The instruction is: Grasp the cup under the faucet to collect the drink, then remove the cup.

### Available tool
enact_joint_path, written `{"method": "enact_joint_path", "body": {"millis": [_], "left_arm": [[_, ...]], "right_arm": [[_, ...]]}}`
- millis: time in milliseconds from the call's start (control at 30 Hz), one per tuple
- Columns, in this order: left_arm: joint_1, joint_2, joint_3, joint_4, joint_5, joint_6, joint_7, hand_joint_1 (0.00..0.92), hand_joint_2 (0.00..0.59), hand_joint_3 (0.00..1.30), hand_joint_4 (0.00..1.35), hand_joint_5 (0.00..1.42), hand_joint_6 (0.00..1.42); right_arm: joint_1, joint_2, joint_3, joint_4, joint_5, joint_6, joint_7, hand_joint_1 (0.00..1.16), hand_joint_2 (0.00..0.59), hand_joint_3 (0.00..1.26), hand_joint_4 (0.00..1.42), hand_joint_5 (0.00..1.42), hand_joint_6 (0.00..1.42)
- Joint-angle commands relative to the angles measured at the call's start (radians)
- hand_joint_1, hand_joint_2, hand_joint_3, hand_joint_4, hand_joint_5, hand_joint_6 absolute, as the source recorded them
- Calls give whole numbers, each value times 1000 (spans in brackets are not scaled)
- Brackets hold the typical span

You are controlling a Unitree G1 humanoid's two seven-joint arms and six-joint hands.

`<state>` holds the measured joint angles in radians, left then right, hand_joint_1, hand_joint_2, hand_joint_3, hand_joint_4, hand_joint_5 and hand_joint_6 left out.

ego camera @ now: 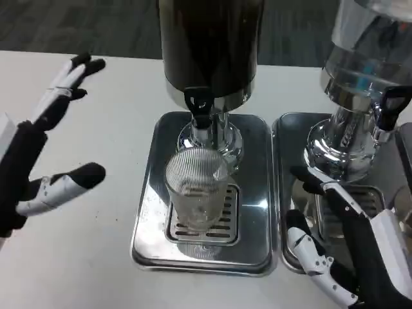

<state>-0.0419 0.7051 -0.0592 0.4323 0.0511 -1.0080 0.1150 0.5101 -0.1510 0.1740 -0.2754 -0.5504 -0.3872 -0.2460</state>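
Note:
A clear ribbed cup (195,190) stands upright on the slotted grate of a steel drip tray (149,226), directly below the black faucet (198,105) of a dark drink dispenser (211,45). The cup looks empty. My left hand (48,151) hovers over the table to the left of the tray, fingers spread wide, holding nothing. My right hand (341,248) is at the lower right, over the neighbouring tray, fingers apart and empty, a short way right of the cup.
A second dispenser (360,71) with a clear tank stands at the right on its own steel tray (283,193), with a black tap (389,106). White table (84,257) stretches to the left and front.

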Motion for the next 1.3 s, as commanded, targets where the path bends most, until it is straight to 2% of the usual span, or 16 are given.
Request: {"method": "enact_joint_path", "body": {"millis": [33,100,200,267,367,567,733,967,1300], "left_arm": [[-30,-10,11,14,-359,59,-317,0,90,209,113,171,270],[-61,-21,33,7,-539,168,-525,0,92,242,145,204,289],[-106,-36,78,5,-716,348,-777,0,91,290,193,234,320],[-137,-45,117,6,-788,470,-908,0,88,314,217,256,334],[-168,-65,176,11,-827,597,-1019,0,86,380,288,320,393],[-218,-97,256,18,-819,774,-1132,0,69,440,354,374,475],[-272,-95,273,42,-798,912,-1189,0,56,424,328,358,471],[-329,-109,296,60,-757,995,-1224,0,55,372,266,296,397],[-407,-142,280,72,-713,1102,-1275,0,43,298,190,226,329]], "right_arm": [[-18,1,5,23,11,-12,0,339,390,250,220,246,183],[-25,4,8,33,14,-12,-3,339,390,250,220,246,183],[-27,7,10,42,17,-16,-8,339,390,251,220,246,183],[-28,11,10,50,21,-16,-10,339,390,254,221,246,183],[-29,20,11,62,24,-18,-19,333,398,259,233,246,182],[-38,34,20,91,19,-30,-38,339,399,259,234,246,179],[-44,41,29,101,19,-36,-56,343,399,259,239,246,178],[-39,48,36,114,18,-44,-75,347,399,267,243,246,177],[-49,66,38,142,22,-55,-93,340,405,272,243,246,177]]}}
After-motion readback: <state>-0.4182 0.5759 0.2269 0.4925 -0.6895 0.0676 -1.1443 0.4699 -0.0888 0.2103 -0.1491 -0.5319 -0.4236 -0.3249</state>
